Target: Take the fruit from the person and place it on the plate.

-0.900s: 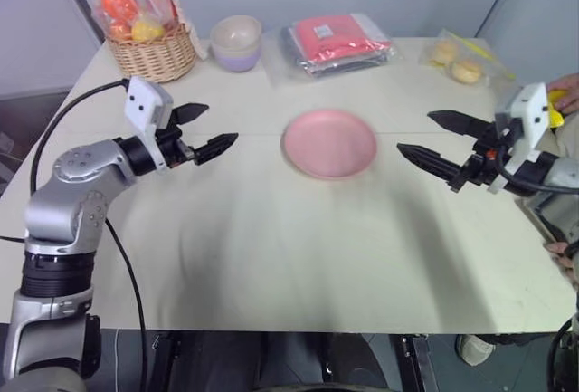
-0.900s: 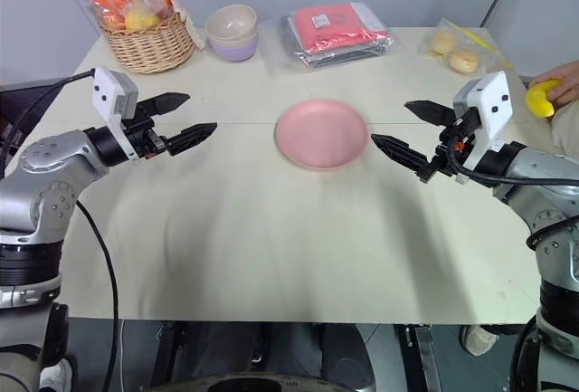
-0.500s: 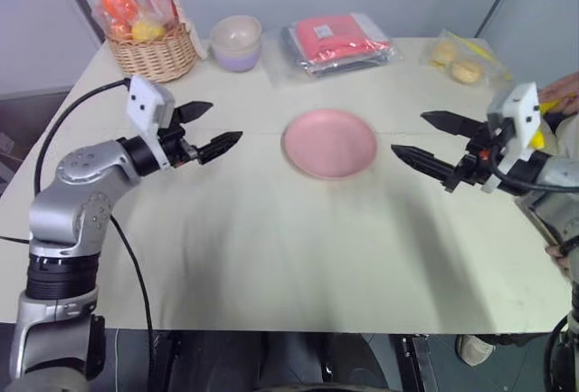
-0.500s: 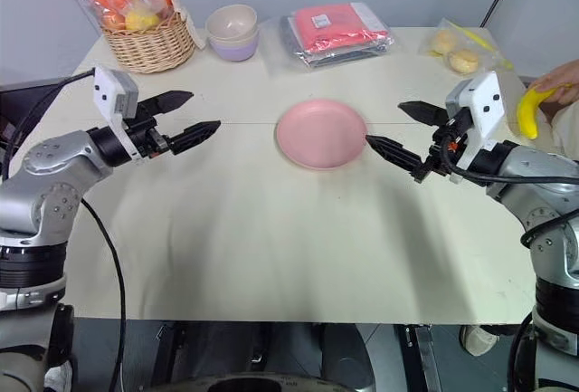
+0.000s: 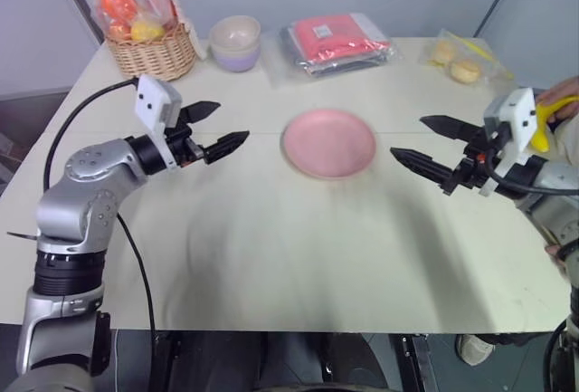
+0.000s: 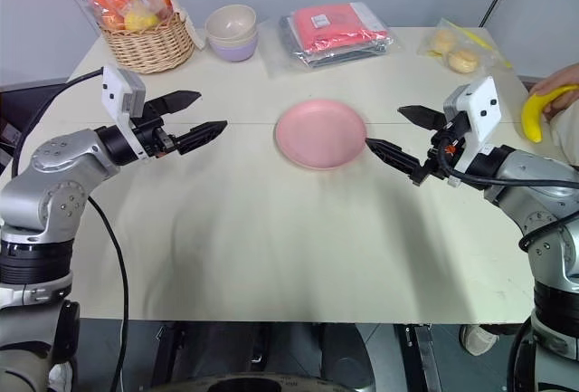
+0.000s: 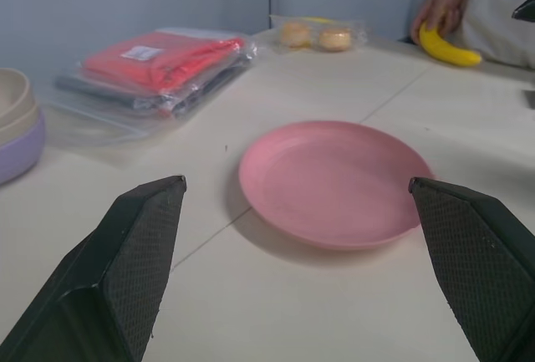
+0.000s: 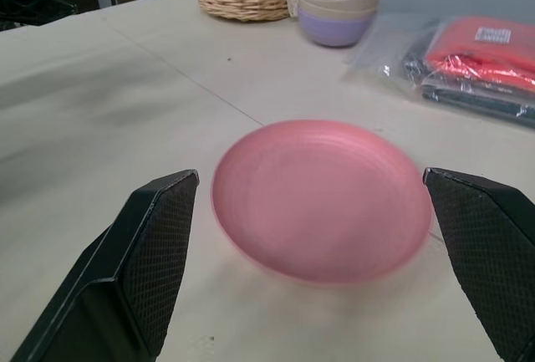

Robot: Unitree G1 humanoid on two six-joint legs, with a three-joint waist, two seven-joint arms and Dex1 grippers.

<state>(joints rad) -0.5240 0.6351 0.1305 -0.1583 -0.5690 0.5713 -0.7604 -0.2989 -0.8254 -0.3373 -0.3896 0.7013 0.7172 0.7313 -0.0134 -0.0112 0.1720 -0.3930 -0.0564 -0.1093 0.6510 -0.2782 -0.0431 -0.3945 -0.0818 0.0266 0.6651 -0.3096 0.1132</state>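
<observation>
Where grey walls meet: cream table (image 6: 298, 247)

The plate (image 6: 321, 133) is sitting near the middle of the desk (image 6: 271, 247), with nothing lying on it. The left gripper (image 6: 196, 117) is hanging over the desk to the plate's left, the right gripper (image 6: 405, 136) just to its right, both pointing in toward it. At the desk's right edge the person's hand (image 6: 563, 80) is holding the banana (image 6: 536, 109), apart from the right gripper. Along the far side, running left to right, are sitting a basket (image 6: 149, 37), a bowl (image 6: 232, 31), a wrapped flat pack (image 6: 339, 30) and a bag of buns (image 6: 460, 48).
</observation>
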